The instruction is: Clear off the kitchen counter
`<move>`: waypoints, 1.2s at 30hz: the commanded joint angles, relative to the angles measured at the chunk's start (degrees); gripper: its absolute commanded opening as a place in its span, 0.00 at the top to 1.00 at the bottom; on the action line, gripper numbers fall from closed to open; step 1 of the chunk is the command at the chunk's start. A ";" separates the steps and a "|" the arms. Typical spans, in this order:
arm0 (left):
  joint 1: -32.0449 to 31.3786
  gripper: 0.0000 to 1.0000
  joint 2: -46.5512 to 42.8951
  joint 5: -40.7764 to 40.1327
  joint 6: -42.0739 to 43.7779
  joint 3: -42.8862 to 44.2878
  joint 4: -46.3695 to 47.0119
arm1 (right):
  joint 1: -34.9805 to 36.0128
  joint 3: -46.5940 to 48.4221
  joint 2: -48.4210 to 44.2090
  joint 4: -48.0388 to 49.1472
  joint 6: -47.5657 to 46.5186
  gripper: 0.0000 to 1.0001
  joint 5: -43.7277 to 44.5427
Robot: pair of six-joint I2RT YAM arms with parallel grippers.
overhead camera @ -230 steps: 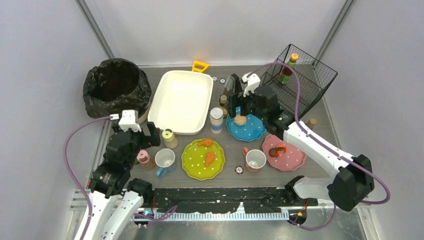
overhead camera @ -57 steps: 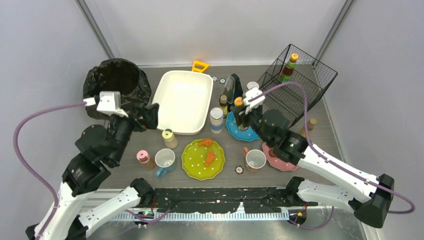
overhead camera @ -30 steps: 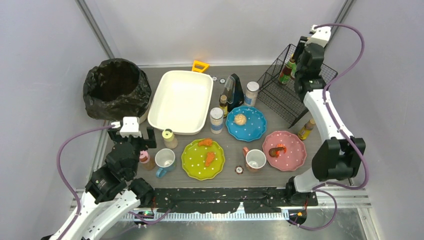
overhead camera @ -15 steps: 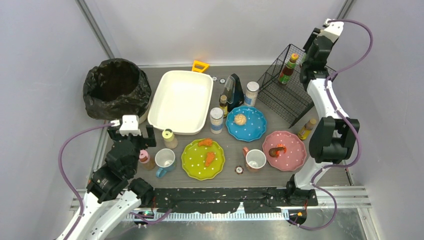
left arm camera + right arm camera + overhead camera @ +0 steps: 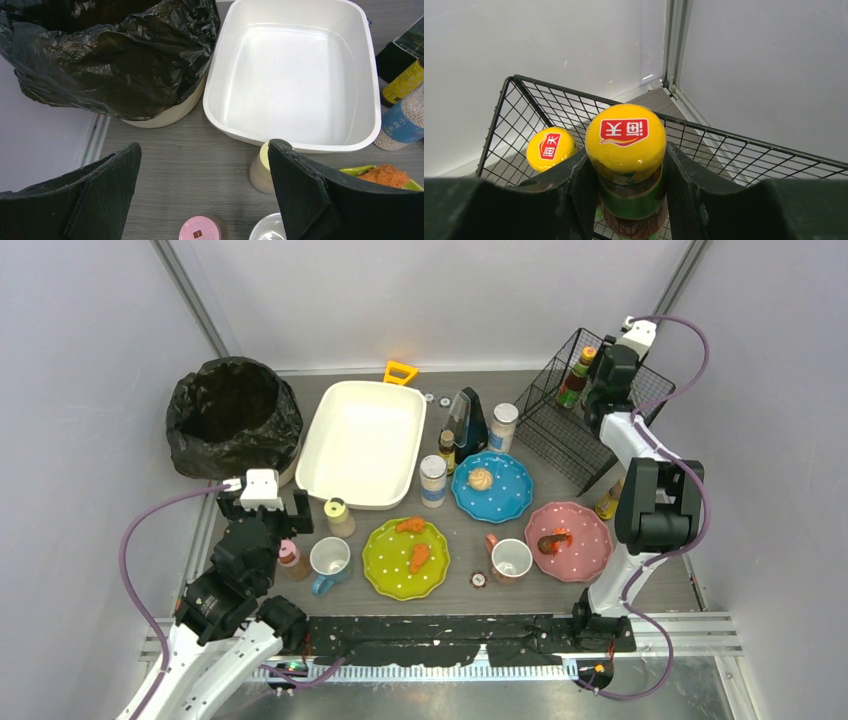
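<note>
Finding the left hand (image 5: 205, 150) hanging just nearward of the white tub (image 5: 362, 443), jaws spread fully, gripping nothing. Seeing a pink-capped jar (image 5: 200, 229) below it and a yellow-capped jar (image 5: 261, 172) just beside the tub's near rim. Noting the bench (image 5: 462, 540) running out around the tub, carrying a green plate (image 5: 385, 560) near-right of it. Finding the right hand (image 5: 627, 152) far right of the tub, over the wire basket (image 5: 640, 400), half-closed and pinching a yellow-capped bottle (image 5: 624, 130) at the neck. Spotting a second bottle (image 5: 550, 147) standing inside the basket.
</note>
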 commanded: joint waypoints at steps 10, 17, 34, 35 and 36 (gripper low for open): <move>0.80 0.01 0.12 1.66 -0.83 -0.06 2.57 | 0.05 1.14 2.71 9.81 1.99 0.89 -0.42; 0.83 0.01 -0.18 1.88 -0.92 -0.04 2.56 | -0.01 3.54 5.17 6.28 2.70 0.76 -1.84; 0.91 0.01 -0.87 2.45 -0.92 -0.20 2.56 | -0.86 8.77 7.52 -3.21 6.83 0.45 -5.60; 0.95 0.01 -0.89 2.45 -0.92 -0.20 2.57 | -0.89 8.89 7.70 -3.76 7.21 0.43 -5.68; 0.92 0.01 -0.89 2.51 -0.92 -0.16 2.62 | -0.95 9.09 7.74 -3.98 7.35 0.43 -5.87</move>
